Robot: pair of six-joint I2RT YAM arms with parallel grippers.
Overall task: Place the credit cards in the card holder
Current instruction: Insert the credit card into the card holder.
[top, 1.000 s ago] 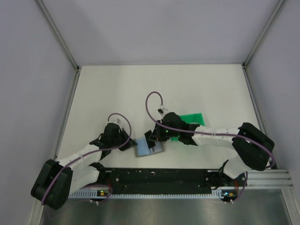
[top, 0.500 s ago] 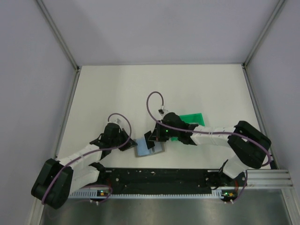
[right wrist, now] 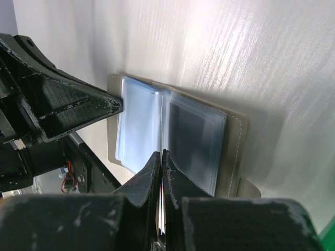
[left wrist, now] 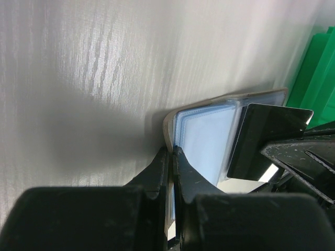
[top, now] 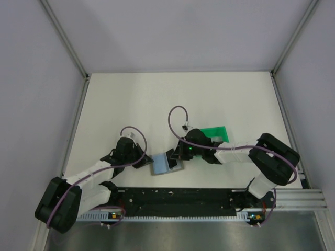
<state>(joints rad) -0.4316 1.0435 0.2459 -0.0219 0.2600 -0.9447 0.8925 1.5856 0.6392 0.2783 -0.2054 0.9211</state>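
Card holder [left wrist: 204,138] lies open, bluish sleeves showing; left gripper [left wrist: 171,152] pinches its edge, right gripper [right wrist: 160,155] clamps credit card [left wrist: 264,144].

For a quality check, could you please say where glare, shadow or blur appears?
Top external: even light, sharp. Left wrist: left gripper blurred and dark, soft shadow on the table beside the card holder. Right wrist: glare on the table, right gripper blurred.

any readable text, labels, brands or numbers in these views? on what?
No text can be read in any view.
card holder: clear sleeves and plain cover, no print visible.
card: dark face, nothing legible.
green tray: no marking visible; too small to tell more.
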